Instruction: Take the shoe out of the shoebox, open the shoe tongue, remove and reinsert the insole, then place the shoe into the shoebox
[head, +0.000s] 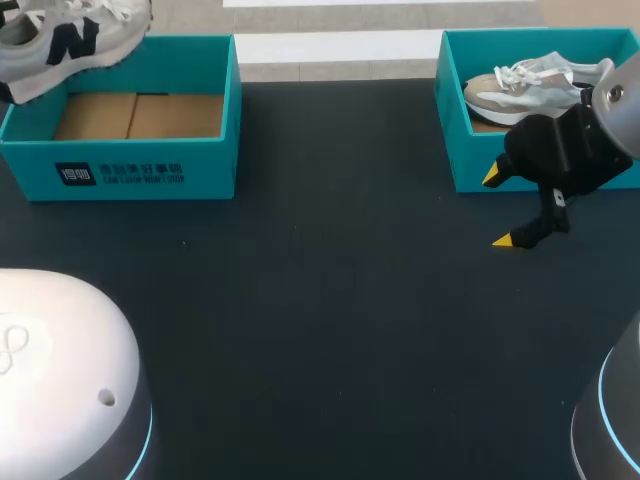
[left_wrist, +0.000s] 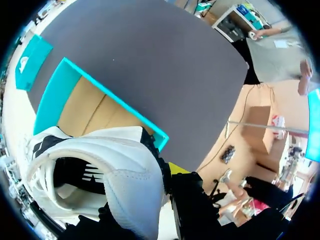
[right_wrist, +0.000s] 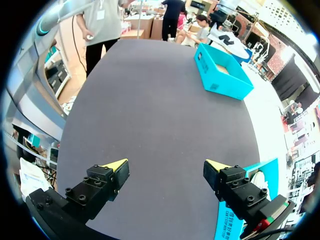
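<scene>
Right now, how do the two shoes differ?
The left shoe is up in the air over the left box, held by the left pincer; the right shoe lies inside the right box. The left shoe is white and grey with a dark mark on its side; the right shoe is beige and white. Both are laced sneakers, each with a teal box.

My right pincer (head: 500, 208) is black and chunky. Each finger ends in a pointy yellow tip (right_wrist: 114, 165). Small round screws (right_wrist: 93, 174) sit on the black blocks just behind the tips. Behind the pincer is a round grey wrist (head: 615, 100) with a little dark hole. My left pincer (left_wrist: 167, 172) is black too. Far behind both pincers are my arm shells (head: 60, 360), white and grey with glowing blue rings.
</scene>
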